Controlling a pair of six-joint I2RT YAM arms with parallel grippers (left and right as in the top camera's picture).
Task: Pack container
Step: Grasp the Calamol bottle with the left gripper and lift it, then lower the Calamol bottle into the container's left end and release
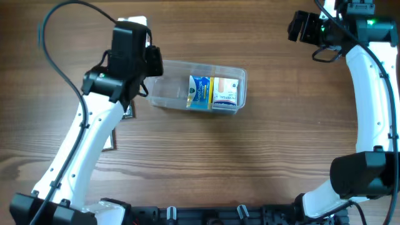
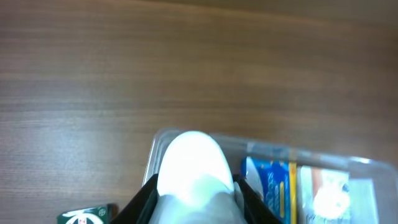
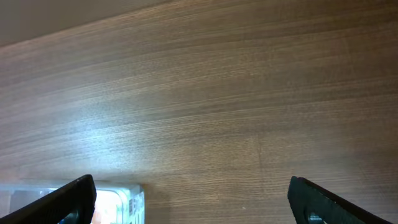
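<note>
Left jaws pinch a white bottle (image 2: pixel 193 168) at the container (image 1: pixel 170 94), writing on its boxes (image 1: pixel 201 92) unreadable; right jaws spread wide

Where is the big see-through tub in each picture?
Overhead: the container sits just left of the middle, long side across.
Left wrist: along the bottom edge, middle to right, partly behind a white rounded thing.
Right wrist: only one end, in the bottom left corner.
Shared landmark: the blue box inside it, seen overhead and from the left wrist; the right wrist does not show it clearly.
</note>
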